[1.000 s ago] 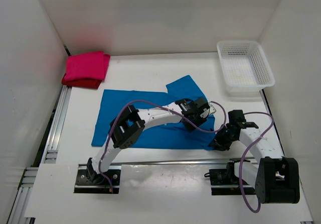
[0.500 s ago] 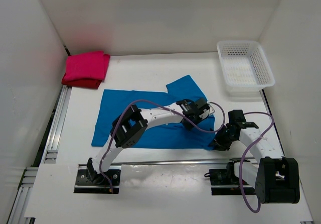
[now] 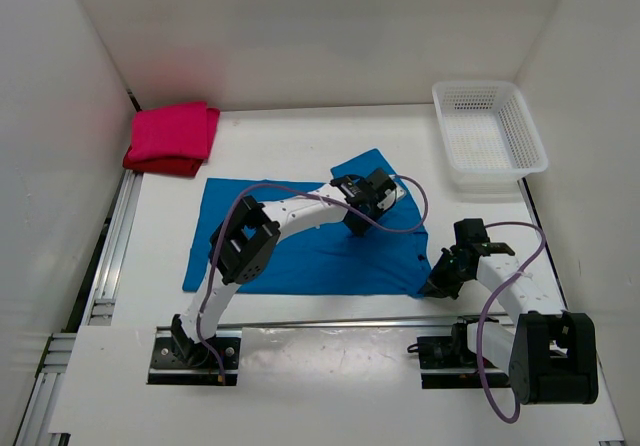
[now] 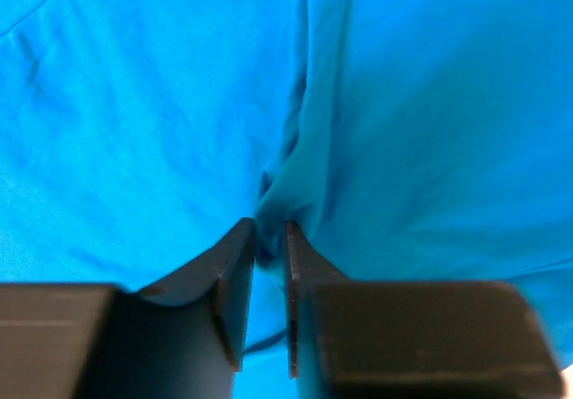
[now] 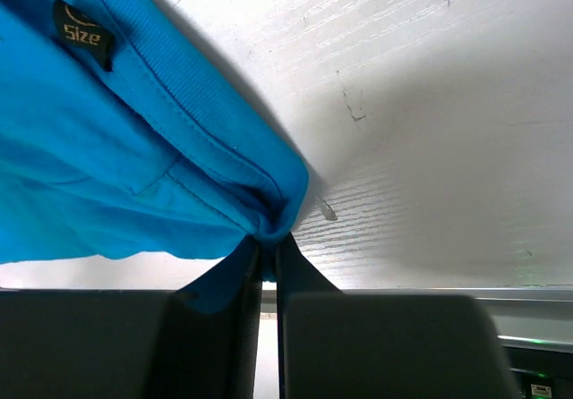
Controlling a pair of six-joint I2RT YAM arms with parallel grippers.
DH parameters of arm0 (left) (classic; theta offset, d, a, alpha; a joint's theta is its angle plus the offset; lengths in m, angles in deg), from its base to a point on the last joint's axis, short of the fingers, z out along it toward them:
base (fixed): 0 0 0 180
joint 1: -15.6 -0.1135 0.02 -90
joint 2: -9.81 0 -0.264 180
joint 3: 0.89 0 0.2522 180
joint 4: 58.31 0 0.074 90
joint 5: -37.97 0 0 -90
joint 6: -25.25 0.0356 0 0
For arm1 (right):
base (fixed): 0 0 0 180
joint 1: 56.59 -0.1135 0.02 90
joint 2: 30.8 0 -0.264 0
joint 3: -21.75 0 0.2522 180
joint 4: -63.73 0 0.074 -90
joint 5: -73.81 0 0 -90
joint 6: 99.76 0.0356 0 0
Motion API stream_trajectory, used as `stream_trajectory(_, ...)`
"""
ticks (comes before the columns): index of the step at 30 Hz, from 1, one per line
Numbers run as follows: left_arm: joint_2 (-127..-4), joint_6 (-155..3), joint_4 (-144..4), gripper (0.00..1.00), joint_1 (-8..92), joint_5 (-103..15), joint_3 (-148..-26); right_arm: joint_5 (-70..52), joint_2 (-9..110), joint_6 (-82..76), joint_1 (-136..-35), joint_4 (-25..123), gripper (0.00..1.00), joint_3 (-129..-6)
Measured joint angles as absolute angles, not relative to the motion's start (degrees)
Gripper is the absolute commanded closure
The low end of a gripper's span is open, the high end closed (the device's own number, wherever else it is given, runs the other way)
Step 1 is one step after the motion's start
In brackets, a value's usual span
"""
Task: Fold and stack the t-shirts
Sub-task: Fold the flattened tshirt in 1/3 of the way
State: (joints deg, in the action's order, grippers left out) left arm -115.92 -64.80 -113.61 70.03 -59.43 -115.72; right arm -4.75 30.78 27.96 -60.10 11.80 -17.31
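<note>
Lit brightly and evenly from overhead in the top view, with only faint, soft shadows under the arms on the white worktop [image 3: 300,136]. Showed some glare. Blurred the left tool [image 4: 269,238] at close range and softened the blue t-shirt [image 4: 421,104]. Threw a dark shadow beside the t-shirt's edge above the right tool [image 5: 269,251]; rendered worktop scratches sharply.

I see the blue shirt [image 4: 403,104] as soft matt cloth, its collar [image 5: 197,95] ribbed; the tabletop [image 5: 430,104] is white, grained and scuffed; my jaws look matt black plastic.
</note>
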Motion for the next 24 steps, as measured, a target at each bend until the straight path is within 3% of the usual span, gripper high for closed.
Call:
stream_trajectory(2, -115.92, -64.82, -113.87, 0.85, 70.03, -59.6, -115.7, -4.75, 30.78, 27.93, -60.1, 11.8, 0.96, -17.31)
stream_trajectory(5, -115.99, -64.71, -114.2, 0.85, 70.1, -60.74, -115.94, -4.84, 30.8, 28.0, -60.1, 11.76, 0.96, -17.31)
stream_trajectory(9, -116.34, -64.69, -114.33, 0.74, 69.62, -64.13, -117.23, -5.18, 30.78, 28.3, -60.1, 11.52, 0.94, -17.4)
stream_trajectory(12, -116.36, -64.6, -114.22, 0.63, 68.33, -67.47, -117.58, -6.32, 30.21, 29.14, -60.1, 10.99, 0.94, -17.45)
stream_trajectory(13, -116.36, -64.58, -114.26, 0.53, 67.89, -68.5, -117.58, -6.85, 29.88, 29.35, -60.1, 10.84, 0.91, -17.45)
stream_trajectory(14, -116.36, -64.65, -114.39, 0.31, 67.35, -69.46, -117.56, -7.48, 29.47, 29.62, -60.12, 10.62, 0.78, -17.47)
stream_trajectory(15, -116.36, -64.58, -114.52, 0.23, 66.93, -70.14, -117.56, -8.24, 29.01, 29.99, -60.1, 10.4, 0.75, -17.47)
stream_trajectory(17, -116.29, -64.52, -114.63, 0.16, 66.17, -70.95, -117.45, -9.58, 28.4, 30.38, -60.12, 9.77, 0.75, -17.71)
stream_trajectory(20, -115.11, -64.63, -115.11, 0.07, 64.48, -71.14, -116.01, -12.42, 28.4, 30.88, -60.14, 8.46, 0.89, -18.52)
stream_trajectory(24, -109.26, -64.54, -118.52, 0.07, 60.53, -70.77, -112.47, -15.87, 26.34, 32.15, -60.12, 6.99, 0.92, -19.13)
